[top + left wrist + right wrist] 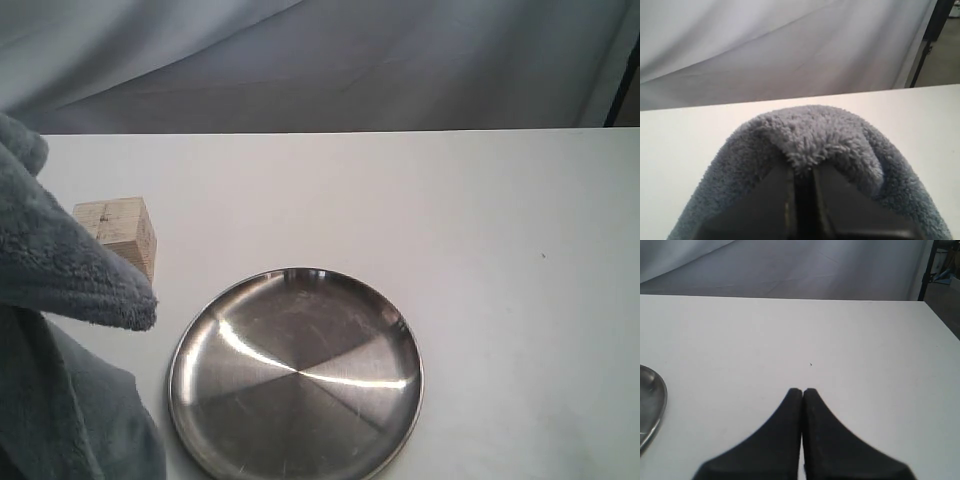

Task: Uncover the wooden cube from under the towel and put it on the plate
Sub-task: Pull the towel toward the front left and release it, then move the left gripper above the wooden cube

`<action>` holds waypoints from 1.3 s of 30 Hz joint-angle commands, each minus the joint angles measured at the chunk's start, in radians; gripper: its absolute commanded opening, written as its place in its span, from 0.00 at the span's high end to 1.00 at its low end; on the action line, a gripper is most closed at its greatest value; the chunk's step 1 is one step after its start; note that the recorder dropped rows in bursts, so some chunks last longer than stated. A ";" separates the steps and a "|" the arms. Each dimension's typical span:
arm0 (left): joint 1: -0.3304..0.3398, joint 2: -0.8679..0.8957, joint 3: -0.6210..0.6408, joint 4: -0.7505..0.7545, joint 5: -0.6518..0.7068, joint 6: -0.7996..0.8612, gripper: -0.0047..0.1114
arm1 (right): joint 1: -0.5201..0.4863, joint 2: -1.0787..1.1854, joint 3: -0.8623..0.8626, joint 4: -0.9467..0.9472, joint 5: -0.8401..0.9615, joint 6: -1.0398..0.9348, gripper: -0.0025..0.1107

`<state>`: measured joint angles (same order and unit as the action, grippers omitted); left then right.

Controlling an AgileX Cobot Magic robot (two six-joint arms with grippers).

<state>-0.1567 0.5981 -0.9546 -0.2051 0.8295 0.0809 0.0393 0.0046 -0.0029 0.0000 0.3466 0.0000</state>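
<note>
The blue-grey fleece towel (60, 300) hangs lifted at the far left of the exterior view, draped in thick folds. My left gripper (802, 167) is shut on a fold of the towel (810, 135), which wraps over both fingers. The wooden cube (120, 232) stands uncovered on the table just behind the towel's hanging edge, left of the plate. The steel plate (295, 375) lies at the front centre with nothing on it. My right gripper (802, 390) is shut with nothing in it, over bare table to the right of the plate's rim (652, 400). Neither gripper shows in the exterior view.
The white table (480, 250) stretches to the right of the plate. A grey cloth backdrop (320, 60) hangs behind the table's far edge. A dark stand (935, 30) is off the table's far right corner.
</note>
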 commanded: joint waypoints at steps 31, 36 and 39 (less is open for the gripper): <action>-0.005 -0.003 0.580 0.417 -0.230 -0.355 0.96 | -0.007 -0.005 0.003 0.000 -0.003 0.000 0.98; -0.005 0.007 0.648 0.417 -0.394 -0.355 0.96 | -0.007 -0.005 0.003 0.000 -0.003 0.000 0.98; -0.005 0.058 0.660 0.417 -0.456 -0.355 0.96 | -0.007 -0.005 0.003 0.000 -0.003 0.000 0.98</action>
<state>-0.1567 0.6179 -0.3039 0.2082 0.4528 -0.2616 0.0393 0.0046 -0.0029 0.0000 0.3466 0.0000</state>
